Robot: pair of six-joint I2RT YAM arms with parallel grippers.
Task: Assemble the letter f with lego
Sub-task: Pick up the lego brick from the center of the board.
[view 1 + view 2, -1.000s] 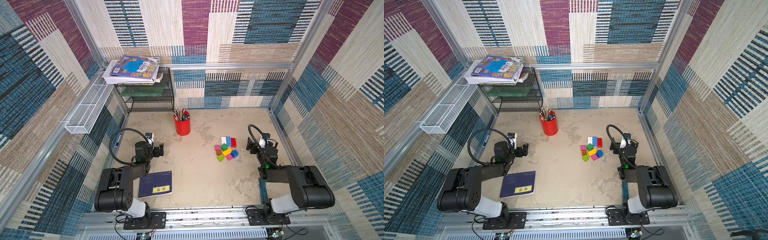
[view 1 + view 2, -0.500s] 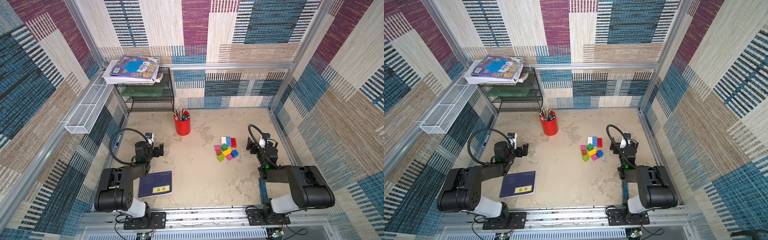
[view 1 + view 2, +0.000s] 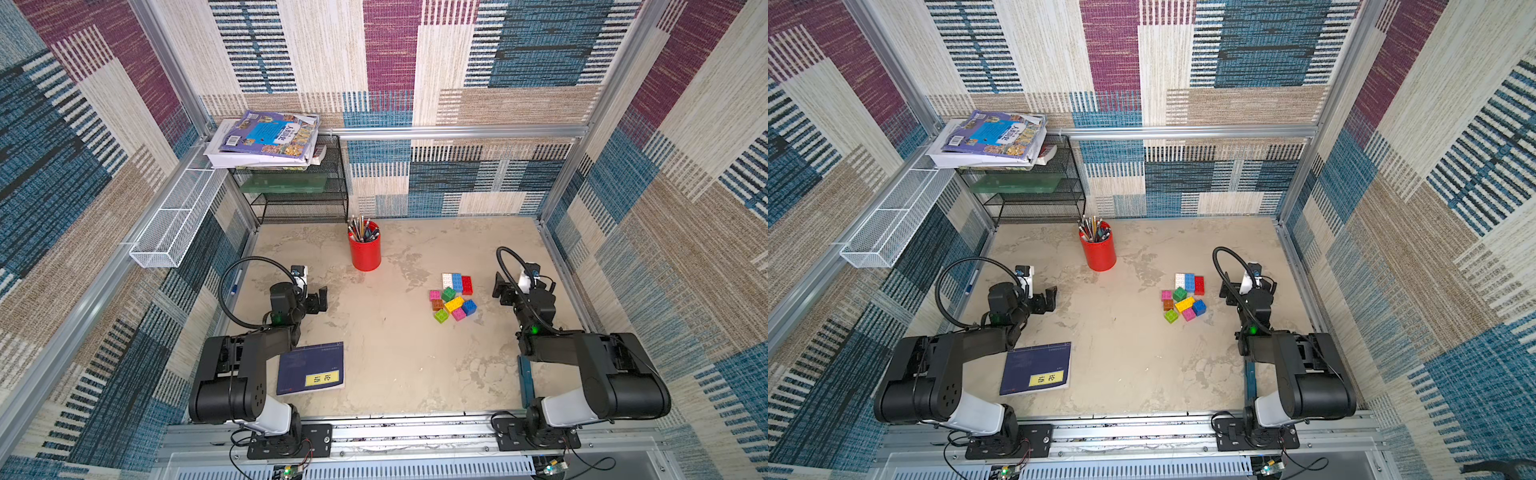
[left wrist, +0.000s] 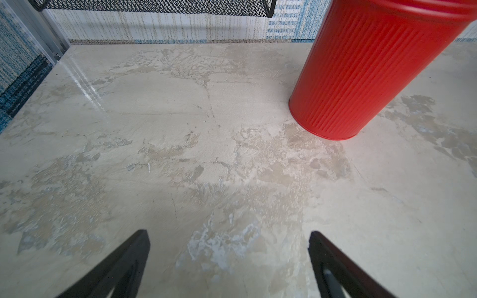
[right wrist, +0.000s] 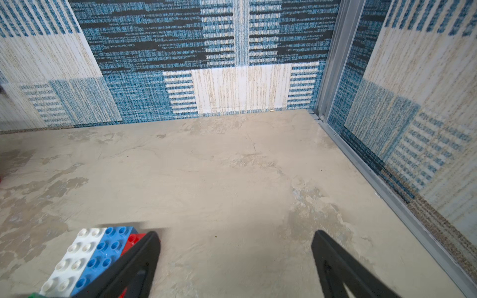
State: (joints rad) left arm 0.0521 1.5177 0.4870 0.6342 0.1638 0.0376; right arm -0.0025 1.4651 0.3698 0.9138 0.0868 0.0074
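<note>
The lego (image 3: pixel 453 297) lies as a loose cluster of several bricks on the right half of the beige table, seen in both top views (image 3: pixel 1183 297). White (image 3: pixel 447 280), blue (image 3: pixel 457 282) and red (image 3: pixel 466 285) oblong bricks sit side by side at its far edge. Pink, green, brown, yellow, blue and lime ones lie nearer. My right gripper (image 3: pixel 500 289) hovers open just right of the cluster, holding nothing. In the right wrist view the white brick (image 5: pixel 74 260) and blue brick (image 5: pixel 103 255) lie outside one finger of that gripper (image 5: pixel 236 233). My left gripper (image 3: pixel 316 298) is open and empty over bare table (image 4: pixel 227 233).
A red pen cup (image 3: pixel 365 251) stands mid-table at the back, close to the left gripper's view (image 4: pixel 361 77). A navy book (image 3: pixel 311 368) lies by the left arm. A black wire rack (image 3: pixel 299 195) with stacked books (image 3: pixel 266 139) fills the back left corner. A white mesh basket (image 3: pixel 174 224) hangs on the left wall.
</note>
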